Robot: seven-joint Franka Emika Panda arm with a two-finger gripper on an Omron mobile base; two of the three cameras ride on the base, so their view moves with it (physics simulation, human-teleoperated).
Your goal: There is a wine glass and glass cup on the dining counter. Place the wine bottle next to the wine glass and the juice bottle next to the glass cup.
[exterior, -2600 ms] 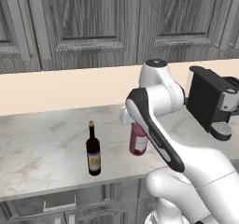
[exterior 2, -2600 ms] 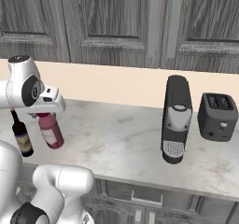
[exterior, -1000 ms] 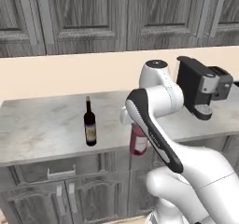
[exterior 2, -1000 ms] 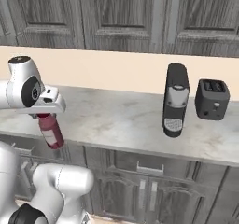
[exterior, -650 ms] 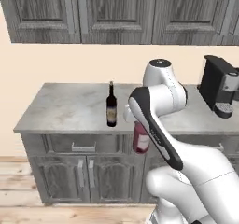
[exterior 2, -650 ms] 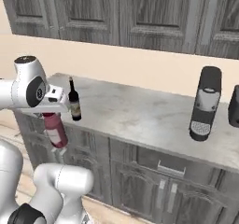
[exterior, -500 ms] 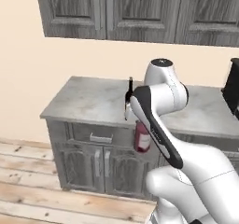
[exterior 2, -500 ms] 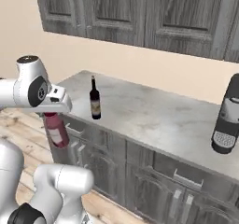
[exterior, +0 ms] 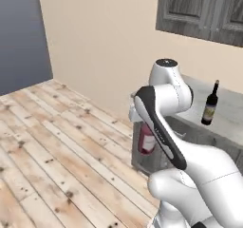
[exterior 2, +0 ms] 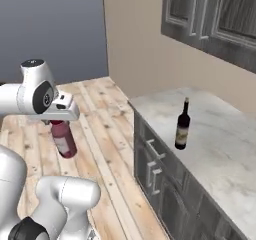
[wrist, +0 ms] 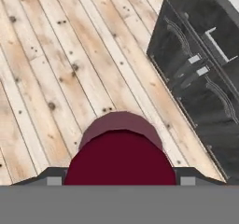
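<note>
A: Wood plank floor (exterior: 57, 141) runs under us, a beige wall behind, and the wall counter (exterior 2: 220, 134) with its grey marbled top sits off at about three o'clock in the right base view. No dining counter among what we see, so we judge we're in transit.

B: And the juice bottle (exterior 2: 63, 138)?

A: It hangs under our gripper (exterior 2: 59, 115), out over the floor, well apart from any surface. The jaws are clamped on its upper part; from the hand view we look straight down on the dark red cap (wrist: 120, 158) with a finger tip at either side.

B: Held that way why?

A: We'd say gripping near the cap keeps it upright for the carry and lets us set it down on its base later.

B: Orientation?

A: Long axis close to vertical, cap toward twelve o'clock, base toward six, perhaps a slight lean.

B: The wine bottle (exterior 2: 183, 124)?

A: Standing upright on the wall counter, neck up, near the front edge; not yet moved to its glass.
</note>
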